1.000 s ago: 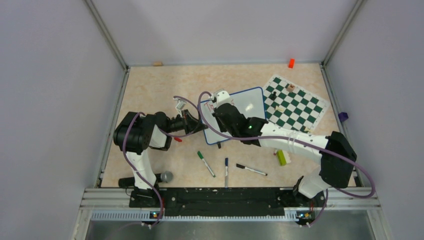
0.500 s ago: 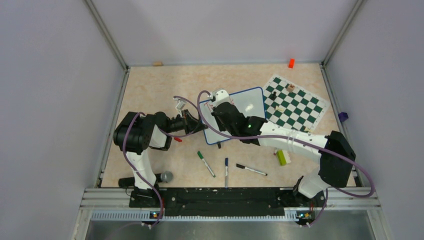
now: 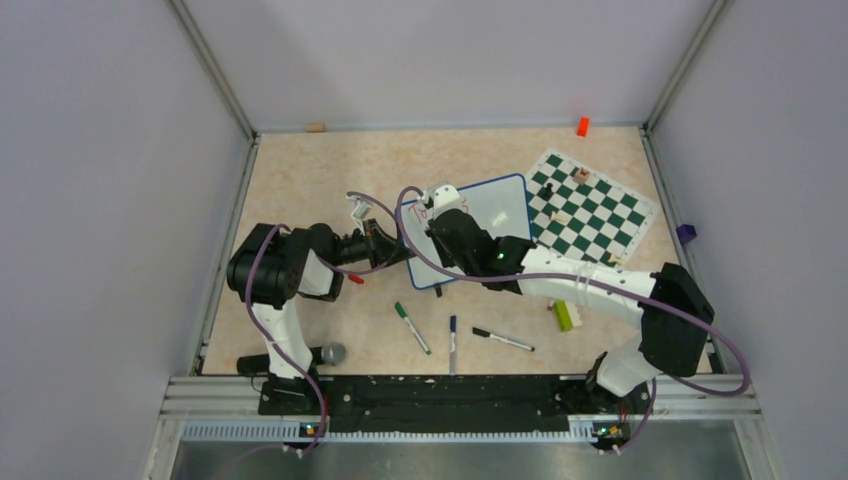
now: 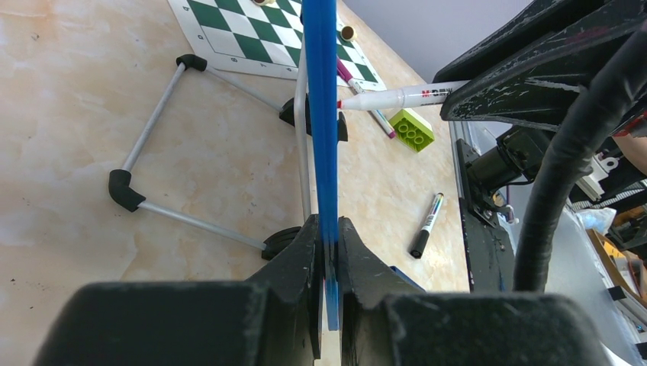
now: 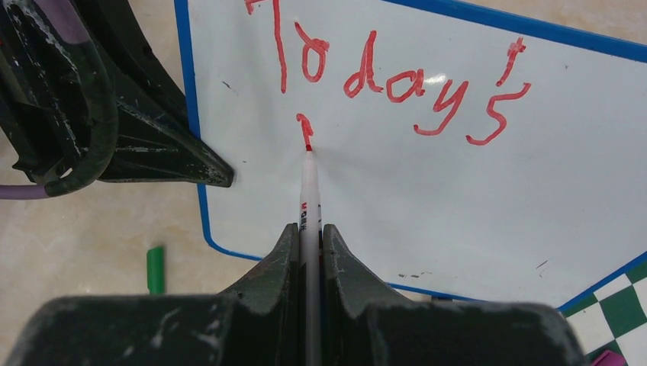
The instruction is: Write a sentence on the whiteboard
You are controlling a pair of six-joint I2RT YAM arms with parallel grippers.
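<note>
The whiteboard (image 3: 495,205) stands tilted on its feet, and its blue frame edge (image 4: 320,114) is pinched in my left gripper (image 4: 328,236), which is shut on it at the board's left side (image 3: 398,250). My right gripper (image 5: 309,229) is shut on a red marker (image 5: 308,191) with its tip touching the white surface (image 5: 427,198). The sentence (image 5: 397,84) reads "Today's" in red. A short red stroke (image 5: 304,126) sits under it, right at the marker tip. In the left wrist view the marker (image 4: 397,97) points at the board from the right.
The chess mat (image 3: 590,205) lies right of the board with small pieces on it. Green (image 3: 411,326), blue (image 3: 452,340) and black (image 3: 503,340) markers lie on the near table, beside a green brick (image 3: 564,315). A red cap (image 3: 355,278) lies by the left arm.
The right gripper with the marker has edged slightly over the board's left part. The left arm has not moved and still holds the frame.
</note>
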